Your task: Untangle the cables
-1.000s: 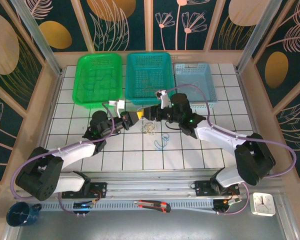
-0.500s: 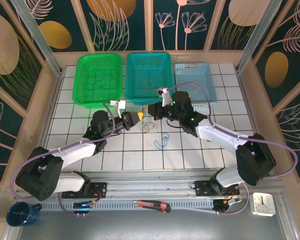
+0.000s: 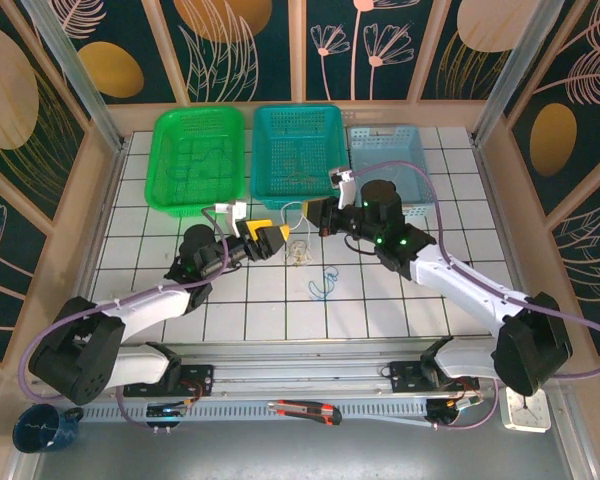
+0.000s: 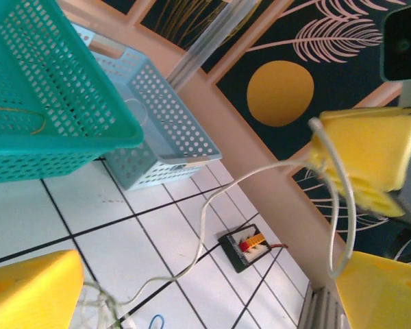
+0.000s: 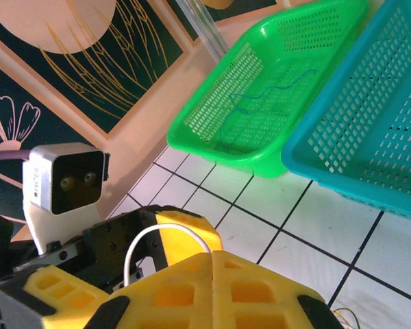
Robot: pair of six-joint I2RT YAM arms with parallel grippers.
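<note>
Between the two arms on the table [image 3: 380,300], just before the teal basket [image 3: 259,150], sits a pale clump of cables [image 3: 298,252] with one blue cable [image 3: 323,284] beside it. We have the right jaws closed on one pale cable [image 4: 204,219] running up from the clump, and the left jaws wide open. These strands look light, limp and slippery, so we would pinch one near a free end. We count three baskets.

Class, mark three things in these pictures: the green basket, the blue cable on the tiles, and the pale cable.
green basket [image 3: 195,208], top view, on its near rim.
blue cable [image 3: 323,286], top view, on its tangled loops.
pale cable [image 4: 204,212], left wrist view, on its slack middle stretch.
</note>
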